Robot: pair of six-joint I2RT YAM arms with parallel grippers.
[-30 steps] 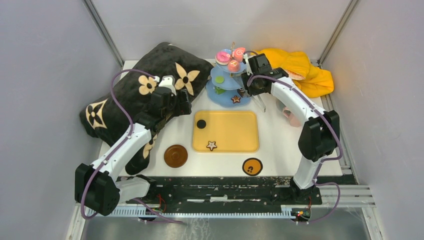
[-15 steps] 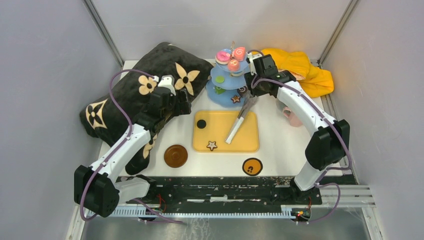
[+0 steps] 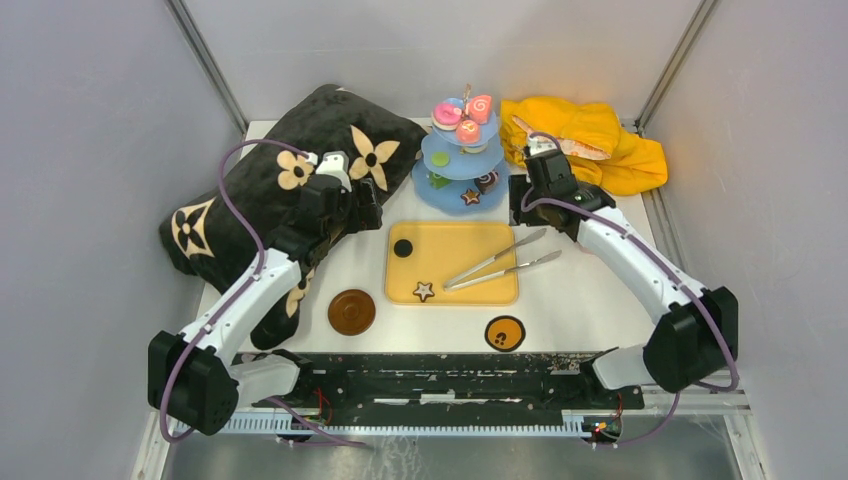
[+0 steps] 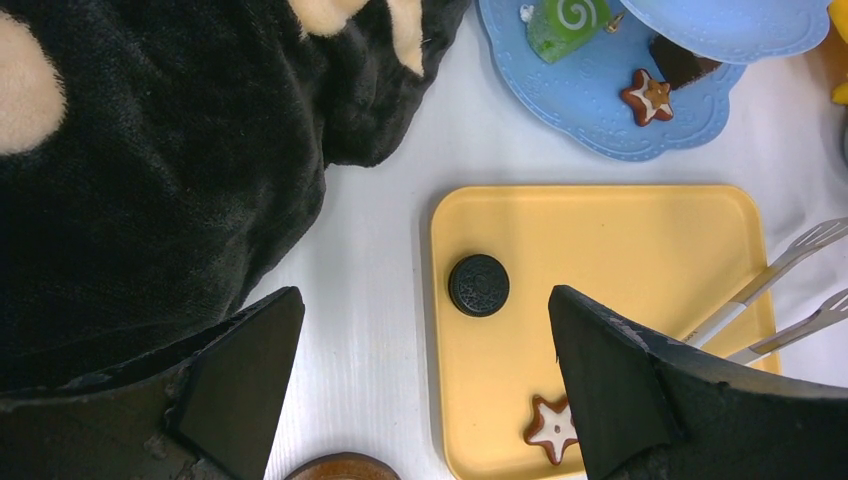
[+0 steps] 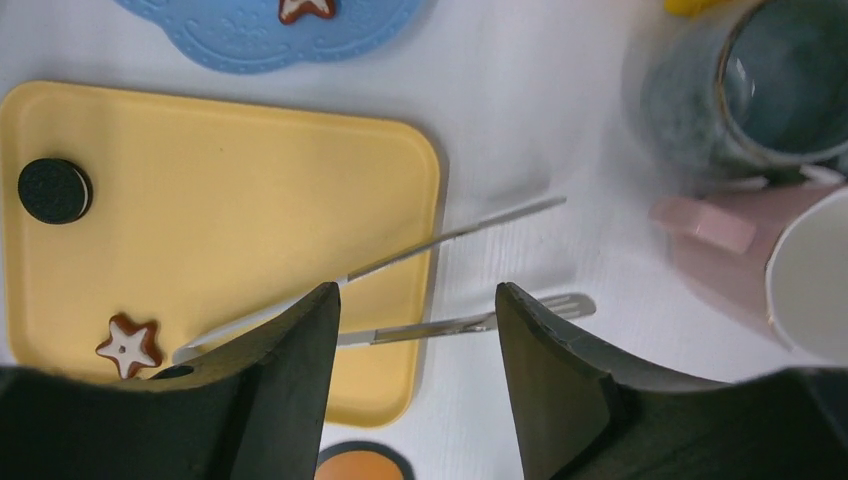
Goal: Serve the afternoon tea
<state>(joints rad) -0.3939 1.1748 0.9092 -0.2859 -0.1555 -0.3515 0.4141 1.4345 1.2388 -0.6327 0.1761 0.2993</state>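
The light-blue three-tier stand (image 3: pixel 458 162) at the back holds pink swirl rolls (image 3: pixel 447 113) on top and a star biscuit (image 3: pixel 471 197) on its bottom tier. A dark round biscuit (image 3: pixel 403 247) and another star biscuit (image 3: pixel 424 291) lie on the yellow tray (image 3: pixel 460 240). My right gripper (image 5: pixel 415 300) hangs open and empty above the metal tongs (image 5: pixel 450 240), which lie spread across the tray's right edge. The grey mug (image 5: pixel 760 90) and pink cup (image 5: pixel 800 270) show only in the right wrist view. My left gripper (image 4: pixel 425 300) is open by the cushion's edge, left of the tray.
A black flowered cushion (image 3: pixel 250 190) fills the left side under my left arm. A yellow cloth (image 3: pixel 600 140) is bunched at the back right. A brown coaster (image 3: pixel 351 311) and an orange one (image 3: pixel 505 333) lie near the front edge.
The right gripper carried the tongs from the stand to the tray, opened and let them go. They now lie flat, and the right arm has drawn back rightward. The left arm is still.
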